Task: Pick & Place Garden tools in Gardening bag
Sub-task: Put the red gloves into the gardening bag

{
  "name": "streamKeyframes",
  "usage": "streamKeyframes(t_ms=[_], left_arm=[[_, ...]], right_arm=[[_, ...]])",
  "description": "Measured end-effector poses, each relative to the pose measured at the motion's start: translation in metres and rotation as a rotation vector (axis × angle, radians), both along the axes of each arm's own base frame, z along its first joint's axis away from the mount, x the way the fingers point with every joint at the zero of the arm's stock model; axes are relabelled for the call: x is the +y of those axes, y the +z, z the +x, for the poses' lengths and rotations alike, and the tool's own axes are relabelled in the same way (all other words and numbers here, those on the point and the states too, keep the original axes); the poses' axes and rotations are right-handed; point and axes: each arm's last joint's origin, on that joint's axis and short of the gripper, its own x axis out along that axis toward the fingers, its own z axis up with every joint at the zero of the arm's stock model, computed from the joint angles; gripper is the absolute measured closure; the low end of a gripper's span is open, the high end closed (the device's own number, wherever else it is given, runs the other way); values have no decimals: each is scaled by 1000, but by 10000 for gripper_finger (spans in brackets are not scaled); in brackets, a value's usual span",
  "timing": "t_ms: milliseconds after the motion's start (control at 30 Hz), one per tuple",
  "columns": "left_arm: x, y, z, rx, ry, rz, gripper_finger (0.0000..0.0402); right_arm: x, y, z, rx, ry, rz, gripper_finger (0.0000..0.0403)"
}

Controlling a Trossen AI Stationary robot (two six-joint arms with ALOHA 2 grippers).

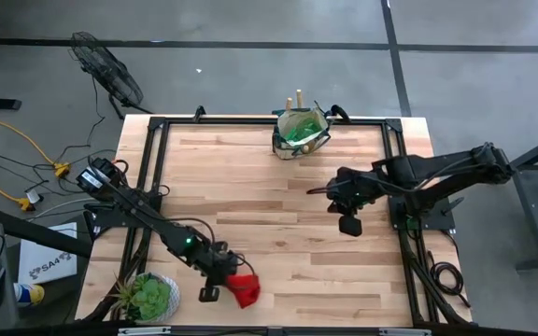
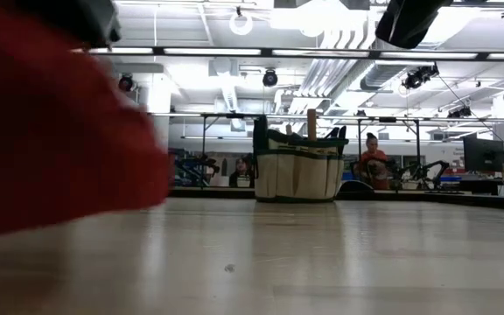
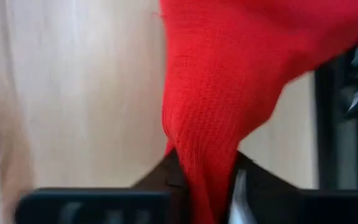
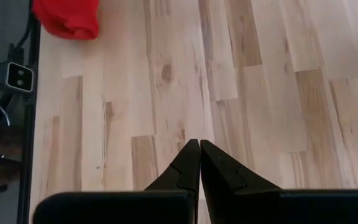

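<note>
The red glove (image 1: 244, 289) is near the table's near edge, in my left gripper (image 1: 231, 278), which is shut on it. It fills the left of the low view (image 2: 51, 122) and also shows in the right wrist view (image 4: 67, 18). The tan gardening bag (image 1: 301, 133) stands upright at the far edge, with wooden handles sticking out of its top; it also shows in the low view (image 2: 297, 166). My right gripper (image 4: 199, 155) is shut and empty over the table's right middle (image 1: 330, 189). The other tools lying loose do not show. My left gripper pinches a bunched fold of the red glove (image 3: 201, 168) between its two fingers. The knit cloth spreads out wide beyond the fingertips (image 3: 253, 62). I cannot tell whether the glove rests on the table or is lifted clear.
A green potted plant (image 1: 152, 297) stands at the near left corner, close to my left arm. Bare wooden tabletop (image 1: 250, 177) lies between the glove and the bag. People sit in the room behind the table (image 2: 374, 162).
</note>
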Motion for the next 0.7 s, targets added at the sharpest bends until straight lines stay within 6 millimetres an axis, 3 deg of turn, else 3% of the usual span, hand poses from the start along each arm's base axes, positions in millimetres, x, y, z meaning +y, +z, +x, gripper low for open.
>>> streamKeyframes(t_ms=[67,233,400,700], left_arm=[[-2,3,4,-35,38,-44,381],[-4,11,13,-125,246,-88,378],[-6,33,28,-273,379,-49,391],[27,75,66,-487,636,59,391]], right_arm=[[2,0,-1,9,-11,-2,399],[6,-3,-5,48,-83,-19,399],[12,-4,-9,59,-202,-31,399],[26,1,-5,-27,-193,-1,399]])
